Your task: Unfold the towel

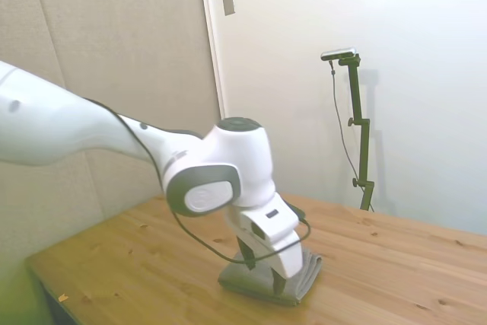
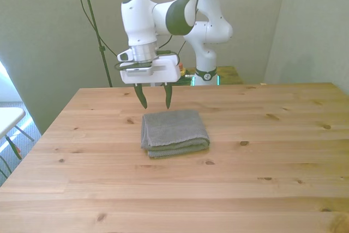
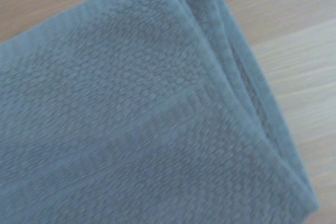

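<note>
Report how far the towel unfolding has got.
Done: nothing on the cloth itself; the towel lies folded in layers on the table. In hand: the gripper hangs open just above the towel's far edge, not touching it. Left: grasp a layer and spread the towel flat.

This looks like a robot lab. A big white robot arm (image 2: 163,15) reaches over a plain wooden table (image 2: 262,178). The walls (image 1: 396,36) are bare. Black cables (image 2: 103,42) hang behind the table, by a small box with a red button (image 2: 178,70).
</note>
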Motion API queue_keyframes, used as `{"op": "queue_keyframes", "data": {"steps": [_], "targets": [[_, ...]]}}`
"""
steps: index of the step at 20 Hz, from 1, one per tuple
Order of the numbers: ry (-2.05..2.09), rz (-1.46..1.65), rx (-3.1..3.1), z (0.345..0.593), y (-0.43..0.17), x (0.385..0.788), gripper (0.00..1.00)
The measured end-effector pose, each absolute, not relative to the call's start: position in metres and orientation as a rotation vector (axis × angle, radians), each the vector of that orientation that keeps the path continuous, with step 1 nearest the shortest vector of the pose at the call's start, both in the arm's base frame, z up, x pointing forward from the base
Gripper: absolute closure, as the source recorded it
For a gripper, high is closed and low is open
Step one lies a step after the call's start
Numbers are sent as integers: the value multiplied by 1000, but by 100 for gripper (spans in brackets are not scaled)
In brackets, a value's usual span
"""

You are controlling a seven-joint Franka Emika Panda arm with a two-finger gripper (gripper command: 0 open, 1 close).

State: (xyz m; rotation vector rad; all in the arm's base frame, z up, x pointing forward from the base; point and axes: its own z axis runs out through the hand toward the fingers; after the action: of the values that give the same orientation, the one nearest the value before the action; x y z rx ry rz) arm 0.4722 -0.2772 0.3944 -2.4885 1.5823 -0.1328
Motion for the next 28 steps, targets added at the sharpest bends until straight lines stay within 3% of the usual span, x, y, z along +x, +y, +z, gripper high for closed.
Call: {"op": "queue_keyframes", "data": {"steps": [5, 6, 28], "targets": [[1598, -86, -2463, 375, -306, 485, 0], [1603, -87, -2459, 375, -311, 486, 100], [1516, -98, -2472, 372, -302, 499, 100]]}}
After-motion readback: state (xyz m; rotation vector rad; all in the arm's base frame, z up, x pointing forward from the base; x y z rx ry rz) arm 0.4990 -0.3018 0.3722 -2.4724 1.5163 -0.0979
